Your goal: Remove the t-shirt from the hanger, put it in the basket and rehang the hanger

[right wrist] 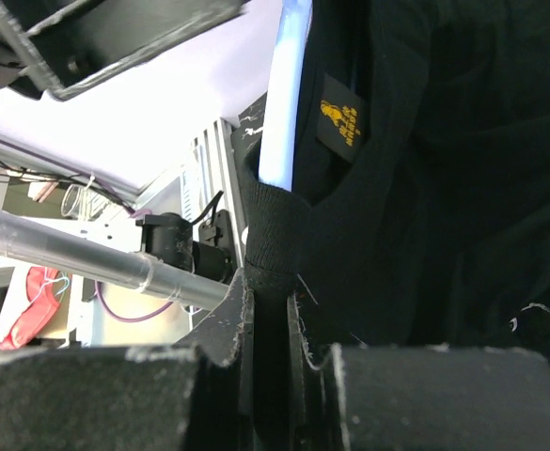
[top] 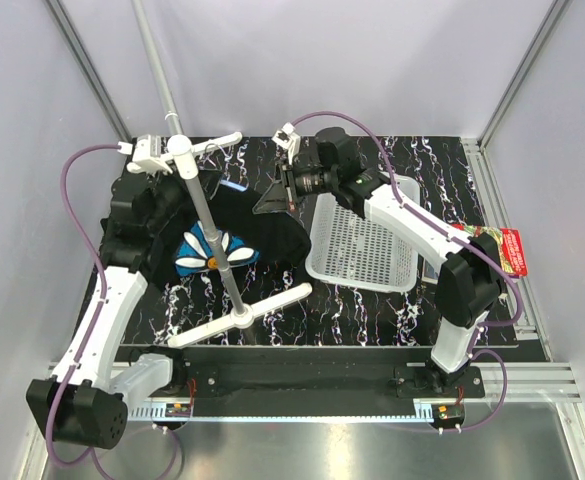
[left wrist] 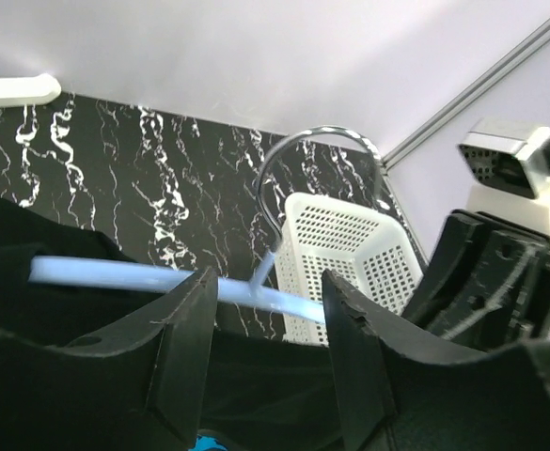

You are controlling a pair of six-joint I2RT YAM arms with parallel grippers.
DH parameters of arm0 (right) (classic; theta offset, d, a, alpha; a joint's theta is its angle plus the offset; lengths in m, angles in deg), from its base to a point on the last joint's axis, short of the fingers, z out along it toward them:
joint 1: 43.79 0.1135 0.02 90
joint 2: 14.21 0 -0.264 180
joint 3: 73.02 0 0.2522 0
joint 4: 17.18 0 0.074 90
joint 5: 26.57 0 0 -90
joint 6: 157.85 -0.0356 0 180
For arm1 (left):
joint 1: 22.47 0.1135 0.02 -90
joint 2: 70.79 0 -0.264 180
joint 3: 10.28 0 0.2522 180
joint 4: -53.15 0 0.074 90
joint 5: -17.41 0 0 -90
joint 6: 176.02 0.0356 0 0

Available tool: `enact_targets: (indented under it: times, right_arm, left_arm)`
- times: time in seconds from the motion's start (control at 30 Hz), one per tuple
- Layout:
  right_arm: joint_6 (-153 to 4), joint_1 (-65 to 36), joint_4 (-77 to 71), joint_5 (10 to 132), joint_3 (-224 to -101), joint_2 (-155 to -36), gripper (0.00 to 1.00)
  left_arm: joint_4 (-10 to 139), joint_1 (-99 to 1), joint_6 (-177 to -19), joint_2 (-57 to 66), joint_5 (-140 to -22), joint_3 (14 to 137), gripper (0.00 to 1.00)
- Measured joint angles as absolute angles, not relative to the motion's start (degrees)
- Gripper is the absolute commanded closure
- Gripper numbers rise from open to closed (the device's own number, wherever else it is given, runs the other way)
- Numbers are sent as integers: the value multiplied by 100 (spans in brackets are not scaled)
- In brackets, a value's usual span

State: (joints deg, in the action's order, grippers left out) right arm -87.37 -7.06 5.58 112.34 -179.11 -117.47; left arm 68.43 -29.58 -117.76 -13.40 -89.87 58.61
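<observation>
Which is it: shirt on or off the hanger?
On. Right wrist view shows the hanger running inside the collar of the shirt, which the right hand pinches.

Black tag [right wrist: 339, 123] inside the t-shirt [right wrist: 463, 188] collar, yellow print too small to read. Red packet [top: 509, 250] lettering likewise illegible.

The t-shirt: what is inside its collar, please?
Inside the t-shirt collar a part of the light-blue hanger shows, beside a black label with yellow print. The right gripper has its jaws shut on the collar rim. Cloth covers the rest of the hanger there.
</observation>
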Motion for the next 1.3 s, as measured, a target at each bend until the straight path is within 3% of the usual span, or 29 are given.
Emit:
enact_targets:
  times: [0.1,0.2,0.4,0.47,0.5,0.57,0.67,0.73,0.77,0.83,0.87,0.93,1.1,1.3]
  right_arm:
    - [-8740,-655,617,11245,-17914,-11747,100]
    - [-8757,-629,671,11238,-17914,-11747,100]
    - [-8737,-539,704,11267,-17914,-11747,100]
    - [-8731,-502,719,11271,-17914,-11747,100]
    - [-8724,-480,728,11280,-17914,-11747,100]
    - [-8711,-450,750,11286,-17916,-11747,100]
    - [-8676,-426,822,11264,-17938,-11741,98]
    - [-8670,-413,833,11238,-17942,-11734,83]
    - [-8670,-408,844,11216,-17944,-11728,66]
    - [-8711,-393,890,11173,-17944,-11712,55]
    - [-8729,-380,938,11094,-17944,-11686,36]
    - [-8727,-365,1006,10934,-17911,-11570,24]
    - [-8659,-365,1028,10384,-17319,-10884,7]
    - [-8602,-365,1041,9841,-16716,-10366,5]
  left_arm:
    - [6840,-3006,-11700,-1167,-8958,5900,54]
    - [6847,-3081,-11578,-990,-8864,5975,67]
    - [6856,-3142,-11429,-925,-8768,6014,62]
    - [6853,-3159,-11396,-925,-8729,6014,65]
    - [6853,-3177,-11383,-925,-8711,6014,71]
    - [6853,-3207,-11341,-925,-8692,6014,95]
    - [6847,-3249,-11425,-927,-8578,6025,100]
    - [6849,-3266,-11468,-934,-8517,6036,100]
    - [6882,-3273,-11494,-947,-8460,6040,100]
    - [7044,-3295,-11547,-990,-8276,6071,100]
    - [7166,-3317,-11534,-1030,-8156,6091,100]
    - [7459,-3334,-11521,-1117,-7900,6150,100]
    - [8027,-3332,-11604,-1438,-7219,6331,100]
    - [8499,-3332,-11763,-1965,-6554,6425,100]
